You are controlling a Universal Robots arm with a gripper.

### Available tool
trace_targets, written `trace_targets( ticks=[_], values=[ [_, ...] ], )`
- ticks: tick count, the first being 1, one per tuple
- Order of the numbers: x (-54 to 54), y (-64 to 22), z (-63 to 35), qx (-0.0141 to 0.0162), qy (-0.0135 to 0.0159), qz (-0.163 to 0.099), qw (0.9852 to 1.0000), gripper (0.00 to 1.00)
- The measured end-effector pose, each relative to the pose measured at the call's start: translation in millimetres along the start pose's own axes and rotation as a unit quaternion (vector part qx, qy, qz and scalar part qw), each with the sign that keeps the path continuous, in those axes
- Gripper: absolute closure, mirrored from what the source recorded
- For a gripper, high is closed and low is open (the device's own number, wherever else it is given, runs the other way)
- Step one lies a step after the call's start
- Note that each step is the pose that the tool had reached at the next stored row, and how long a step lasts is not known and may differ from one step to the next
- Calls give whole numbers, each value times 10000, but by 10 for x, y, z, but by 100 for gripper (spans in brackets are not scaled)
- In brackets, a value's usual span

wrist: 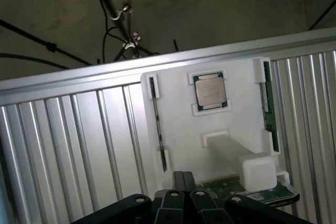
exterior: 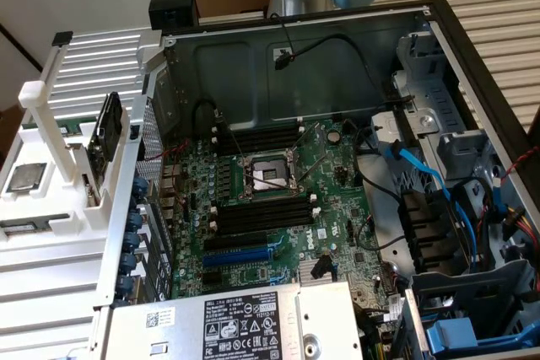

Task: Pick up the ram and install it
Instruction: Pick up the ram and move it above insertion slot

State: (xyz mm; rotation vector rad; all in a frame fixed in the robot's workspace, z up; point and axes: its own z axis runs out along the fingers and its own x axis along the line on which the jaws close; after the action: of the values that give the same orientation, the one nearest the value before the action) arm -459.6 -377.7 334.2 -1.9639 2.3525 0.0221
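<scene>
The ram (wrist: 269, 103) is a thin green stick standing on edge in a slot of the white holder (wrist: 178, 103), beside a tall white post (wrist: 247, 163). My gripper (wrist: 184, 181) hangs above the holder's edge, a short way from the ram, with its fingertips together and nothing between them. The same white holder (exterior: 59, 208) sits outside the open computer case at the exterior view's left. Inside the case, long black memory slots (exterior: 257, 212) lie on the motherboard (exterior: 337, 166) on both sides of the processor socket (exterior: 266, 176).
A square silver processor chip (wrist: 210, 91) rests in the holder, seen also as the chip (exterior: 25, 176). A dark board (exterior: 105, 137) stands upright next to the post. Ribbed metal surface (wrist: 79, 145) surrounds the holder. Cables and blue drive bays (exterior: 472, 208) crowd the case's right side.
</scene>
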Motion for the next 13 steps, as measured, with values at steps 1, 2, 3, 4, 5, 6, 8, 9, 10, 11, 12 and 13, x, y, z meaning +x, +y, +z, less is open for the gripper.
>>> trace_targets(
  ticks=[1, 2, 3, 4, 5, 6, 8, 9, 10, 11, 12, 13],
  values=[
    [6, 0, 20, -1, -1, -24, 10000, 90],
    [9, 1, 37, -3, -2, -43, 10000, 90],
    [11, 2, 55, -4, -3, -61, 10000, 90],
    [17, 2, 92, -7, -4, -101, 9999, 90],
    [26, 4, 164, -12, -7, -176, 9998, 90],
    [28, 4, 181, -13, -8, -194, 9998, 90],
    [31, 6, 218, -16, -9, -227, 9997, 90],
    [32, 7, 236, -17, -9, -242, 9997, 90],
    [34, 7, 255, -18, -10, -256, 9997, 90],
    [43, 10, 345, -22, -12, -315, 9995, 90],
    [49, 12, 400, -24, -14, -349, 9994, 90],
    [51, 12, 420, -24, -14, -359, 9994, 90]
  ],
)
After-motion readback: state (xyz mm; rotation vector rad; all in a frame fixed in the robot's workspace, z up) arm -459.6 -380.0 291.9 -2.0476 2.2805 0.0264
